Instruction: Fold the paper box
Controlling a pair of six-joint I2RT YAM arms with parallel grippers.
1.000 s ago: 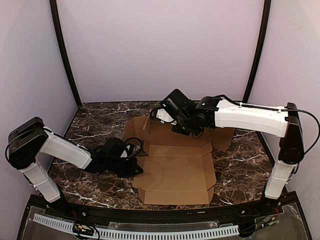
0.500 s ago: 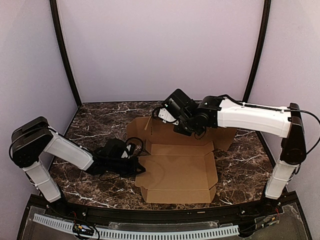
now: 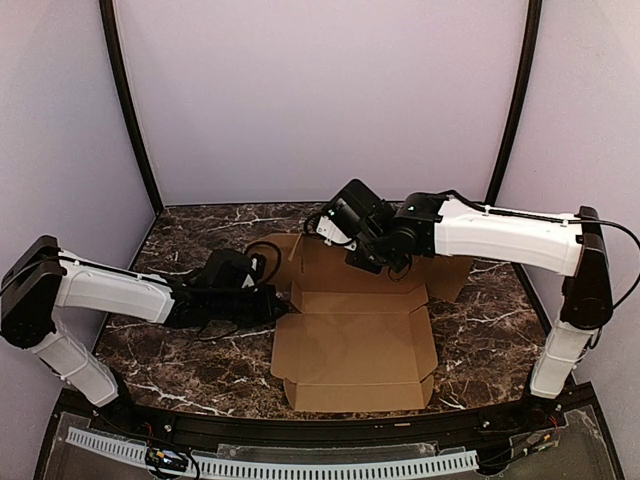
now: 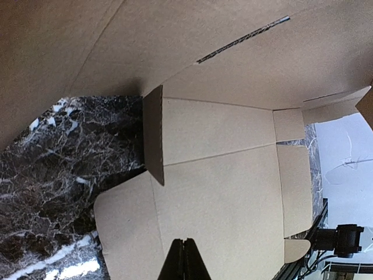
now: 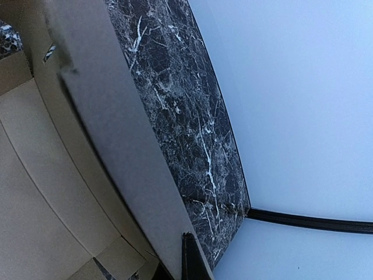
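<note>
Paper box (image 3: 352,345) at table (image 3: 180,240) centre. Low walls partly up, rear panels unfolded, most folding left. Left gripper (image 4: 182,259) closed, empty; right gripper (image 5: 187,256) apparently pinching the rear panel.

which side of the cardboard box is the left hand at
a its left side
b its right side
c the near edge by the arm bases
a: in the top view the left hand is at the left edge of the cardboard box, with its fingers shut.
</note>
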